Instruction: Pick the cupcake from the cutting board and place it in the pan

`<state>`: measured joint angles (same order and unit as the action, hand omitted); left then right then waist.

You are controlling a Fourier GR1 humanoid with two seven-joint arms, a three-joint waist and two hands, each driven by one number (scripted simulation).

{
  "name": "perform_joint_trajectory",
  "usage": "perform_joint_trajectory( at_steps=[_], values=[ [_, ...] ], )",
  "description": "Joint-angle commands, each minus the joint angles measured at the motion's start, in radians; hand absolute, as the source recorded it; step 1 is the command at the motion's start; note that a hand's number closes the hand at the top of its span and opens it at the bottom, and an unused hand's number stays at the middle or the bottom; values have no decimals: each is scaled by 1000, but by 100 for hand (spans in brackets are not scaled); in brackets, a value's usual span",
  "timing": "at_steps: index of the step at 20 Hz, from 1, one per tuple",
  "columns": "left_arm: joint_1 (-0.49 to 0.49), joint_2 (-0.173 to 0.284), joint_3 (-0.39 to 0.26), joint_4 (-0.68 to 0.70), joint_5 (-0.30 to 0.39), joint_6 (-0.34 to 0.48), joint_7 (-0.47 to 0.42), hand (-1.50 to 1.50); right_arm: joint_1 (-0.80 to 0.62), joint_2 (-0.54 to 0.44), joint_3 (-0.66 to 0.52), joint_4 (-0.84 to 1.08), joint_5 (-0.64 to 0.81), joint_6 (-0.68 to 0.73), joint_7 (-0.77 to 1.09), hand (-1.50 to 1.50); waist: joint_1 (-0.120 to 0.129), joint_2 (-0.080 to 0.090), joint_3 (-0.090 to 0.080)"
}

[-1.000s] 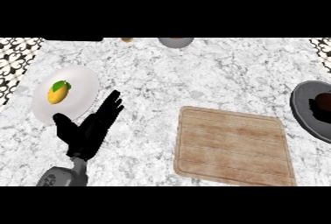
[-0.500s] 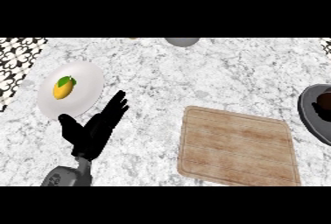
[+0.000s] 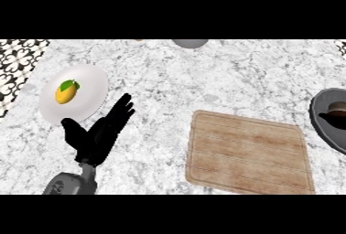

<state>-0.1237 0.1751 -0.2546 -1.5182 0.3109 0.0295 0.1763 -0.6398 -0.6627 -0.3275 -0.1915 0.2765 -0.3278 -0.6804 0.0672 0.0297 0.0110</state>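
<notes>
Pale wood, the cutting board (image 3: 249,153) lies bare on the marble table (image 3: 202,77), its long axis running slightly tilted across the view. The cupcake (image 3: 337,109) sits in the dark pan (image 3: 323,124) at the right edge; its orientation is unclear. The left hand (image 3: 98,135) rests with fingers (image 3: 121,107) released, beside a white plate (image 3: 84,84) holding a yellow fruit (image 3: 65,93).

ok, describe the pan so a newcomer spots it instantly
Start at the cutting board on the marble counter. Just beyond its upper right corner, cut off by the view's right edge, sits the pan: dark grey and round, holding something brown, unlike the white plate far left.
</notes>
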Motion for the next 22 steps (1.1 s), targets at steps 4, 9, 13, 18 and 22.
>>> perform_joint_trajectory(
  at_steps=[4,9,13,18,22],
  values=[
    [13,8,13,14,2,-9,-5,0,-24,-45,-150,31,-161,261,-69,-150,-12,0,0],
    [-11,5,26,13,11,-13,0,0,7,-110,-177,77,-190,463,-41,-150,-16,0,-1],
    [34,6,28,-3,4,-4,-22,0,98,-192,-168,86,-183,657,-101,-150,-21,-2,1],
    [16,-3,29,-12,7,0,-8,0,195,-210,-159,78,-176,814,-217,-150,-37,-7,2],
    [33,16,38,-48,24,-5,30,0,251,-233,-156,56,-175,867,-259,-150,-39,-13,3]
  ],
)
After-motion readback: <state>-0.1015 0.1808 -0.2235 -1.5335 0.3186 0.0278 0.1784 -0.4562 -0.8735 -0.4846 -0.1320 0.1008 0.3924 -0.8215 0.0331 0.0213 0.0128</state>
